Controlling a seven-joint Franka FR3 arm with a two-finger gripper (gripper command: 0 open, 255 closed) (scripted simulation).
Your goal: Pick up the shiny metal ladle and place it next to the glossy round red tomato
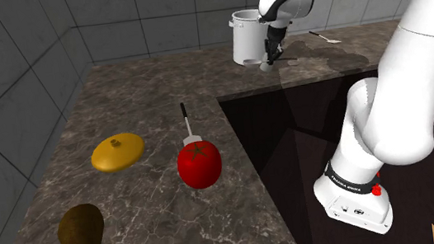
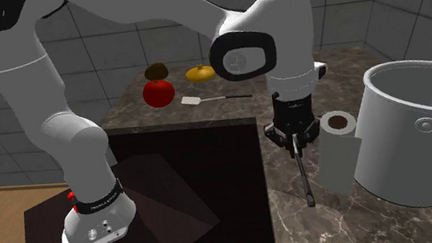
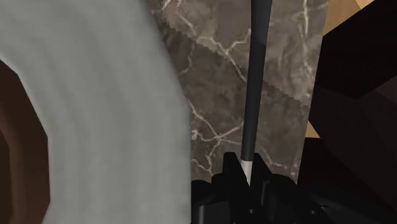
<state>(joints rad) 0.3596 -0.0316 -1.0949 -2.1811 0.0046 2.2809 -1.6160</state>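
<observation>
Claw (image 2: pixel 297 142) is clamped on the light end of the ladle (image 2: pixel 304 178). In the wrist view the fingers close on a thin handle, no gap either side. The rest of the handle reads dark and runs straight out from between the fingers. In the second exterior view its long axis drops from the claw toward the camera, so I judge the free end points away from the tomato. I cannot tell whether that end is clear of the tabletop (image 1: pixel 146 91).

Tomato (image 1: pixel 199 164) is well apart from the claw, toward the shoulder view's lower left, on the other leg of the L-shaped tabletop. The dark stand (image 2: pixel 172 194) fills the corner between the two legs.

Near the claw:
- A paper roll (image 2: pixel 337 150) stands just beside it.
- A big pale pot (image 2: pixel 422 137) sits beyond the roll.
- Judgement: both crowd that side, so any swing should go away from them.

Near the tomato:
- A spatula (image 1: pixel 185 122) lies just behind it, blade end at or touching the tomato.
- A flat yellow thing (image 1: pixel 117 151) is to the shoulder view's left.
- A potato (image 1: pixel 81 231) sits nearer the camera.
- Judgement: the bare strip between the tomato and the tabletop edge, on the shoulder view's right, looks the safest drop spot. It is narrow, so the long handle may overhang.
</observation>
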